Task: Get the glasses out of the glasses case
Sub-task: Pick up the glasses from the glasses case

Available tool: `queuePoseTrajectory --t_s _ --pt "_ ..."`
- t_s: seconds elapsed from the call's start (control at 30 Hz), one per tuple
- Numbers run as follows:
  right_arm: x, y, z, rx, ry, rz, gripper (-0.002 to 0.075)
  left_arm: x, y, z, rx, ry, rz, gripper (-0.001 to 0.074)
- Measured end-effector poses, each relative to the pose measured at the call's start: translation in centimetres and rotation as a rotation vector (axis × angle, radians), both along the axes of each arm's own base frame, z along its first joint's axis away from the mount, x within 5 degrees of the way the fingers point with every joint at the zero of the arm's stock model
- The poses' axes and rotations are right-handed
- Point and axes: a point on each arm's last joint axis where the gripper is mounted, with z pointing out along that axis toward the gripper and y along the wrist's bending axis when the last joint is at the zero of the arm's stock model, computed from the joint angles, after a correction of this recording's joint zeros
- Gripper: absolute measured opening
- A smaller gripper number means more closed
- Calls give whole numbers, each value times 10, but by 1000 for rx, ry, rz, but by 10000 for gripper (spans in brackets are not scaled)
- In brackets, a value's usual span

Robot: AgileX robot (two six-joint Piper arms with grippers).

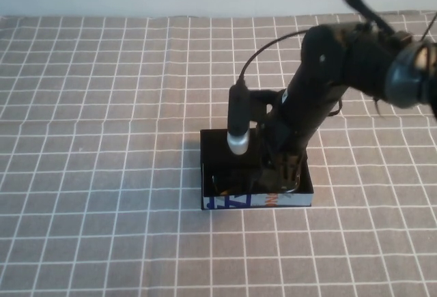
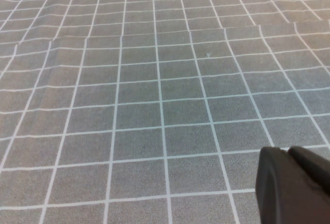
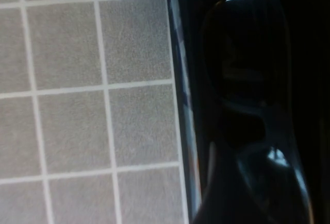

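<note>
The glasses case (image 1: 239,202) is a shallow black box with a white front side printed in blue and orange, in the middle of the checked cloth. My right gripper (image 1: 285,174) reaches down inside its right half. In the right wrist view the glossy dark lens and thick black frame of the glasses (image 3: 242,54) lie inside the case, close beside its wall (image 3: 178,80). In the high view the arm hides part of the glasses. My left gripper (image 2: 286,151) is shut and empty over bare cloth, out of the high view.
A grey cloth with white grid lines (image 1: 102,140) covers the whole table. A black cylinder with a silver end (image 1: 237,126) hangs from the right arm over the case's back left part. A white wall runs along the far edge.
</note>
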Motion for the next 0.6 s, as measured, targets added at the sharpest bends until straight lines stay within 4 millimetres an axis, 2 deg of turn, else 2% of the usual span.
queuePoseTrajectory --t_s 0.17,0.6 --pt "5 4 -16 -12 8 5 318 0 0 0 0 0 0 -5" --pt "12 9 -32 -7 0 -1 307 0 0 0 0 0 0 -5"
